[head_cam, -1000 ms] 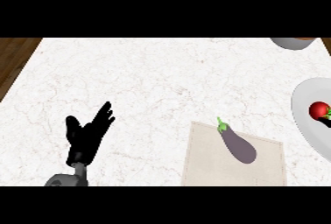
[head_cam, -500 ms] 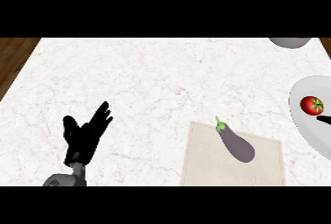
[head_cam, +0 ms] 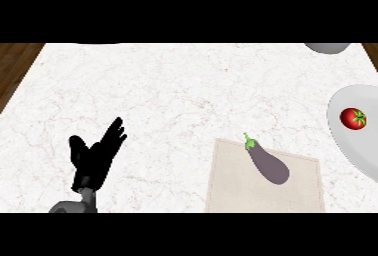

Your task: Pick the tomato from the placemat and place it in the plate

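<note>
Here is the white marbled stone counter (head_cam: 184, 90), filling nearly the whole view, with a strip of dark wood floor (head_cam: 15, 65) showing past its left edge.

Next in size, the beige rectangular cloth placemat (head_cam: 236, 195) lies flat against the counter's near edge, toward the right corner. Its upper corners sit slightly skewed to the counter's edges.

Over at the counter's right edge rests the white round plate (head_cam: 347, 145), partly cut off by the view, so only its left part shows. It is apart from the placemat, with a band of bare counter between them.

At the near left corner, the robot's left hand (head_cam: 92, 160) rises on its grey forearm (head_cam: 74, 204), black fingers straight and spread, pointing up and to the right, thumb out to the left. It touches nothing and rests well apart from the placemat.

On the placemat's upper middle lies the dark purple eggplant (head_cam: 269, 165), set on a slant, its green stem end reaching just past the mat's top edge.

At the far right corner, a grey rounded bowl (head_cam: 328, 47) peeks in, mostly cut off.

Smallest of all, the red round tomato (head_cam: 354, 118), green calyx facing right, sits in the plate, on its upper part, close to the left rim.
</note>
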You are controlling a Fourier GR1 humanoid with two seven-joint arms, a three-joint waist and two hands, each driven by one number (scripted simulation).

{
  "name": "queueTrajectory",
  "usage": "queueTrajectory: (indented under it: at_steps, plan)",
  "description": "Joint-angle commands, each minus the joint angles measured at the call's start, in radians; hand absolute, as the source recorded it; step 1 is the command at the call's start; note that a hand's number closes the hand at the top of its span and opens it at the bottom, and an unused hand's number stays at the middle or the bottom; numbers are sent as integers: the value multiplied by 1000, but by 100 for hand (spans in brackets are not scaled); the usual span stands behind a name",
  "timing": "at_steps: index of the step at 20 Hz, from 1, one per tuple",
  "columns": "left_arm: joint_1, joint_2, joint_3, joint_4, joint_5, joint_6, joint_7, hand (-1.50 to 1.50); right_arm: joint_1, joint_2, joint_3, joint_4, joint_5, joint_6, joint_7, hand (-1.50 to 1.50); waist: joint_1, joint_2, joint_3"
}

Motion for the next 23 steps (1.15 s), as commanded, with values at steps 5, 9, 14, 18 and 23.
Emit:
queueTrajectory:
  at_steps: [5, 9, 14, 18, 23]
  plan:
    - [7, -13, 2, 8, -10, 30, 26, 0, 109, -74, 33, -37, 9, 314, -123, -150, -27, -4, 2]
    - [18, 1, 7, -17, -2, 17, 25, 0, 167, -90, 62, -82, 20, 348, -159, -150, -35, -9, 2]
    - [66, -10, 11, -14, 2, 19, -12, 0, 253, -125, 92, -127, 30, 328, -210, -150, -41, -13, 2]
    - [27, -13, 8, -4, -4, 24, 7, 0, 287, -110, 115, -155, 29, 294, -234, -150, -46, -11, 2]
    - [40, 1, 25, -8, 25, -1, 19, 0, 338, -96, 132, -169, 19, 257, -255, -150, -41, -11, 4]
